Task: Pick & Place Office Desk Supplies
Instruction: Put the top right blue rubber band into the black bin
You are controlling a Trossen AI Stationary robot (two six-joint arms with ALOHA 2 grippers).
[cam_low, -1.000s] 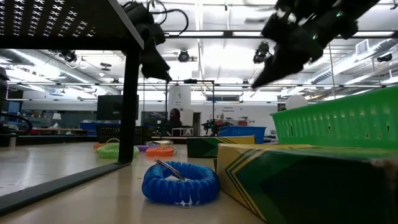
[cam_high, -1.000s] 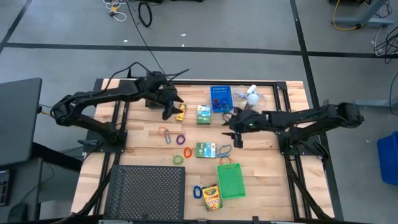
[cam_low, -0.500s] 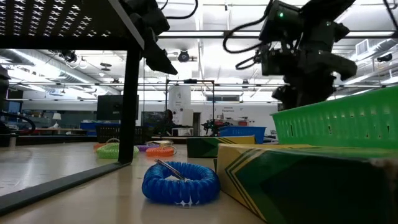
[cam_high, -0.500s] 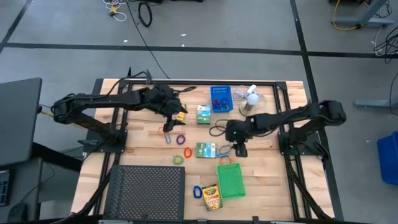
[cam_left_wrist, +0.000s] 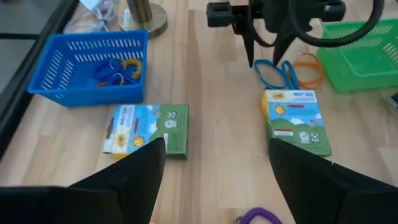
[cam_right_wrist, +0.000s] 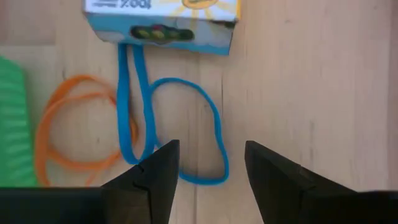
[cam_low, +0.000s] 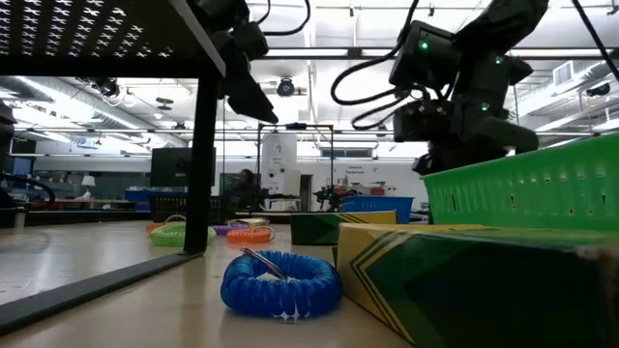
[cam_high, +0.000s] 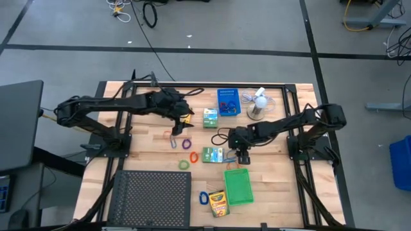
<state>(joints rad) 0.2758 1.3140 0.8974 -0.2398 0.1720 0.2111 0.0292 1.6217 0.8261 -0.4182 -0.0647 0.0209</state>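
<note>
Change: the right gripper [cam_high: 242,158] has swung from near the lamp toward the middle of the table and come down over the blue rubber band [cam_right_wrist: 177,134]; the left gripper [cam_high: 186,117] has shifted a little toward the box beside the blue bin.
Right gripper: fingers spread apart, holding nothing, pointing down just above the blue rubber band, which lies flat on the wood.
Blue rubber band: one end tucked against the green-white box [cam_high: 212,154] in the middle of the table; an orange rubber band [cam_right_wrist: 74,130] lies just beside it, next to the green bin [cam_high: 238,186].
Left gripper: fingers apart, nothing held, hovering near the back edge, by the yellow tube [cam_high: 186,115].
Second green-white box [cam_high: 210,118]: near the back edge, just beside the blue bin [cam_high: 228,102], which holds a few bands.
Loose bands: purple [cam_high: 187,143], orange [cam_high: 193,156] and green [cam_high: 184,164] loops left of the middle box.
Crayon box [cam_high: 218,203]: near the front edge, touching the green bin, with a blue coil [cam_low: 280,285] beside it.
Mesh tray [cam_high: 152,197]: front-left corner.
Lamp [cam_high: 258,104]: back edge, right of the blue bin.
</note>
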